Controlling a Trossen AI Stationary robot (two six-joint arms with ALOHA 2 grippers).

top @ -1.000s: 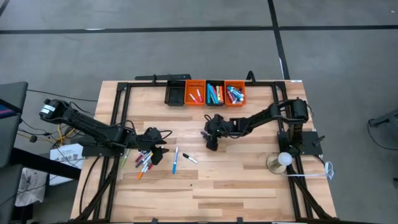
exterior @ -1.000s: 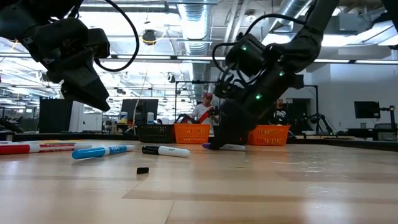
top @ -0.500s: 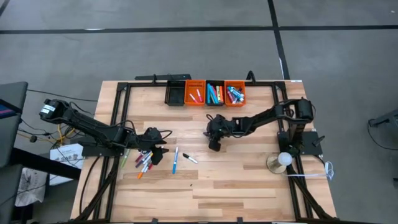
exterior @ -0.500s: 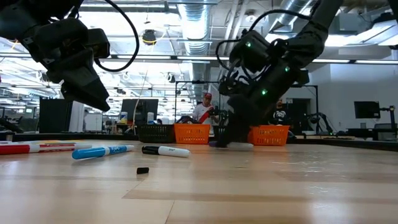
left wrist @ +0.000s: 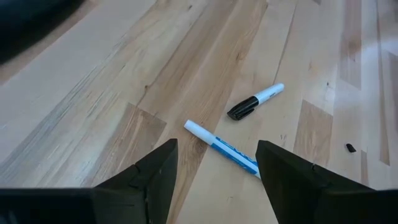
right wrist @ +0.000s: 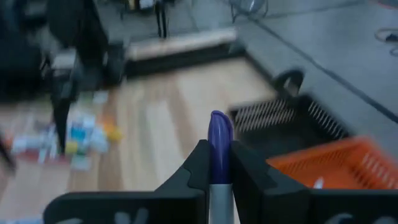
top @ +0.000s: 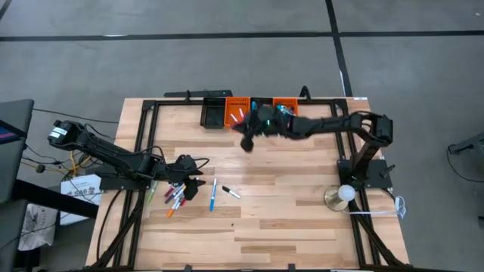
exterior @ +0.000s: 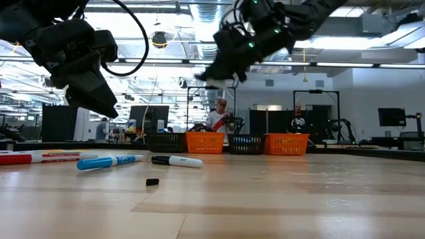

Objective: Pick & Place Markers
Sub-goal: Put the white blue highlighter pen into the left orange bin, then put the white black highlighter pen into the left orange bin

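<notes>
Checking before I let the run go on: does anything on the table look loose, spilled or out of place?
One thing: a small black piece, possibly a marker cap, lies alone on the wood near the blue marker and the black-capped white marker. Otherwise nothing stands out; the right claw holds a purple-capped marker cleanly near the bins.

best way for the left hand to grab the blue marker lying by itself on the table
Grip the blue marker mid-barrel, coming straight down from above. It lies flat on the wood, clear of the black-capped marker, so the open left hand can straddle its thin barrel crosswise.
</notes>
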